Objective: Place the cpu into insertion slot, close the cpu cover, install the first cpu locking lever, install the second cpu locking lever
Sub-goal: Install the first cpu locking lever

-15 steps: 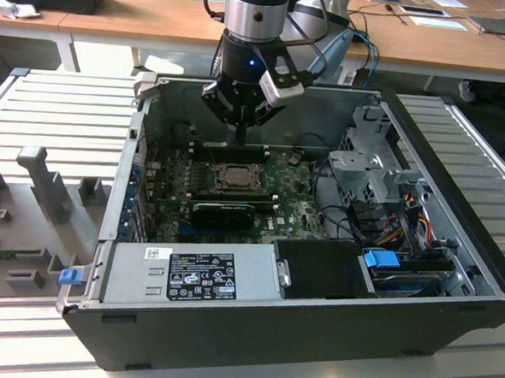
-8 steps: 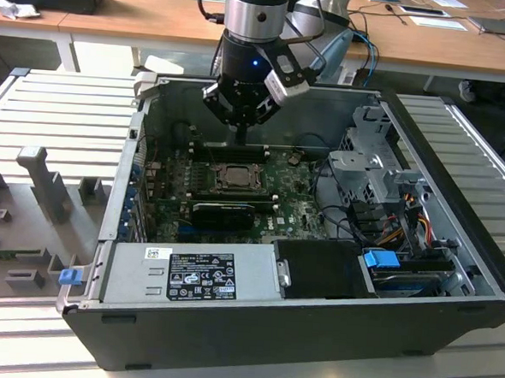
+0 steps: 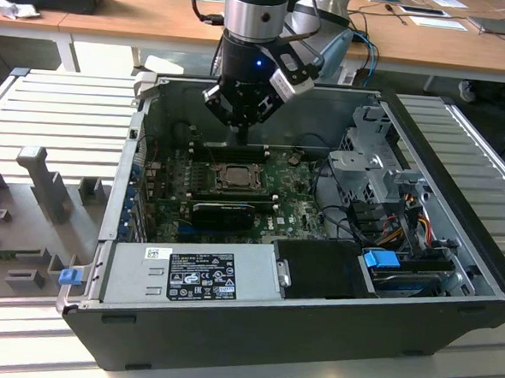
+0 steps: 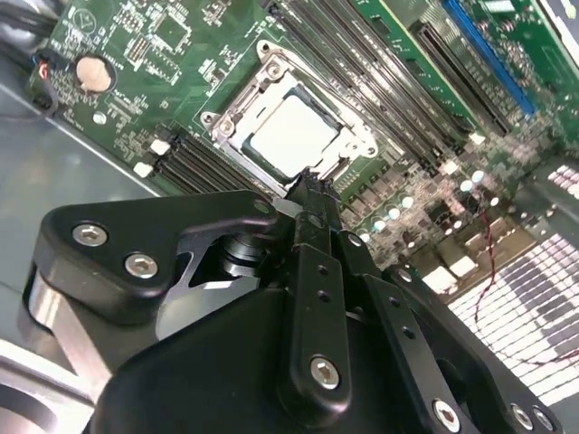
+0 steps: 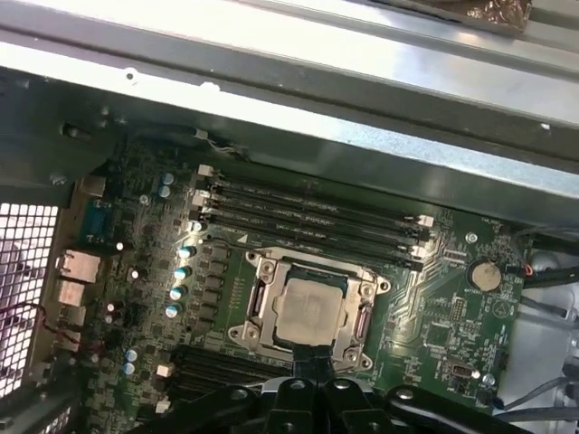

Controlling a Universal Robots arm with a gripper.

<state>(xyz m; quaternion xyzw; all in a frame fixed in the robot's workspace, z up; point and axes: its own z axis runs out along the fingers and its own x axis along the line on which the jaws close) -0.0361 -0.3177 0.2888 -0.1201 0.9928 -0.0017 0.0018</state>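
Ribbed metal bench (image 3: 60,109) carries an open case (image 3: 227,324), with wooden desks (image 3: 143,15) behind. Cpu (image 5: 309,310) lies flat, silver top up, in the insertion slot (image 5: 256,306); it is square, edges parallel to the memory slots (image 5: 308,212), and the cpu cover (image 5: 312,264) frames it. Near the slot's edge the claw (image 5: 312,362) hangs pinched narrow, holding nothing.

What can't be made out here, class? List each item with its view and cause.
1. Second wrist view: the gripper hides the cpu cover's nearest edge.
2. First wrist view: the cpu covers the insertion slot's centre.
3. Exterior view: how the cpu cover is latched is too small to judge.
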